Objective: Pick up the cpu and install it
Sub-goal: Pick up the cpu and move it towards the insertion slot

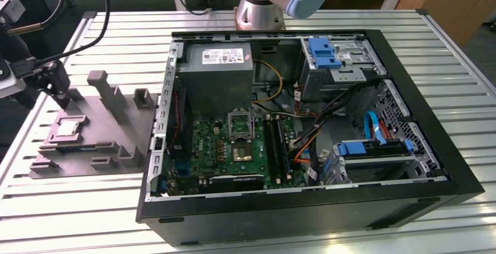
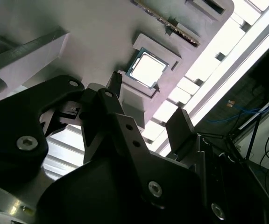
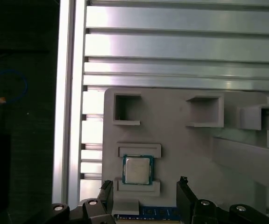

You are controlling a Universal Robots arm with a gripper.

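The gripper is seen with its two dark fingers spread wide apart, and nothing is held between them. It is hung over the grey tray, clear of the tray's surface as far as can be judged. In the exterior view the gripper is found at the far left of the picture, pointed down beside a raised block of the tray.

The cpu is seated flat in a shallow square recess of the tray, framed by two low ridges, and is not touched by either finger. In the first wrist view it lies just beyond the open fingertips, roughly in line with the gap between them. In the second wrist view the cpu is shown bright and silvery, just past the gripper. In the exterior view the cpu is seen near the tray's end away from the case.

Just beside the cpu's recess, a strip of blue circuit board is partly visible between the fingers.

The tray is laid on a slatted metal table. Beside it, towards the exterior view's right, an open computer case is laid flat, with its green motherboard exposed. The arm's base is mounted behind the case.
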